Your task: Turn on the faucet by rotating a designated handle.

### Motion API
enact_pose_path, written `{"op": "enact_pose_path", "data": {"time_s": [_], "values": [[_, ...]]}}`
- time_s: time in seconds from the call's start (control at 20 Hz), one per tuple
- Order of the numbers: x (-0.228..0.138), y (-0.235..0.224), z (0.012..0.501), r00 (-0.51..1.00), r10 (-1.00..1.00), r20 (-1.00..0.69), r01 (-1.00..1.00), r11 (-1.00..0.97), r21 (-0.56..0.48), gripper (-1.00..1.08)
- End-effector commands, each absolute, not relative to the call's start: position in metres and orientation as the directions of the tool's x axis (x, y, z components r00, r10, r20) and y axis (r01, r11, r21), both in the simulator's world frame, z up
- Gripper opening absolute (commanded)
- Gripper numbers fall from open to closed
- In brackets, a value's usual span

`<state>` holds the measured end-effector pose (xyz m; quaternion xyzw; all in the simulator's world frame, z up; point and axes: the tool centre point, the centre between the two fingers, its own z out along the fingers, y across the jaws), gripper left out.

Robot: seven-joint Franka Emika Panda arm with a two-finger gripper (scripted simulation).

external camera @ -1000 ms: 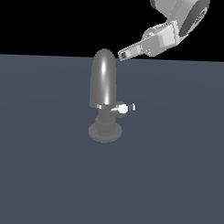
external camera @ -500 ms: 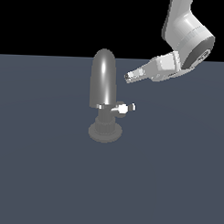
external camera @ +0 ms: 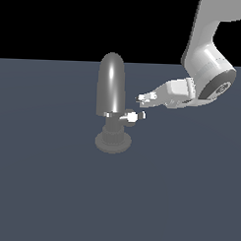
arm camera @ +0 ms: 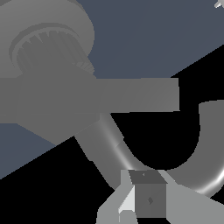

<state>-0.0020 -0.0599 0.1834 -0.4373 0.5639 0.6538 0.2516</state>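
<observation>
The faucet (external camera: 111,92) looks like polished grey metal, glossy with a bright streak; its neck is ribbed. The handle (external camera: 131,117) shines silver-white. The desk (external camera: 51,189) is matt, smooth slate-blue. The tool (external camera: 142,106) looks smooth white plastic.

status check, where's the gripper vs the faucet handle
Gripper empty, just above the handle, not touching; jaw state unclear. Faucet upright, handle pointing to the exterior view's right. Nothing between them.
</observation>
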Motion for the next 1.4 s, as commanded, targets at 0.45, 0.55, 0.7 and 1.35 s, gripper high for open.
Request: {"op": "enact_pose_path", "data": {"time_s": [0.45, 0.55, 0.7, 1.35], "values": [[-0.005, -0.060, 0.176, -0.519, -0.141, -0.843, -0.813, -0.221, 0.538, -1.00], [-0.008, -0.061, 0.173, -0.519, -0.141, -0.843, -0.813, -0.221, 0.538, -1.00], [-0.018, -0.063, 0.164, -0.519, -0.141, -0.843, -0.813, -0.221, 0.538, -1.00], [-0.038, -0.069, 0.136, -0.499, -0.143, -0.855, -0.825, -0.223, 0.519, -1.00]]}}
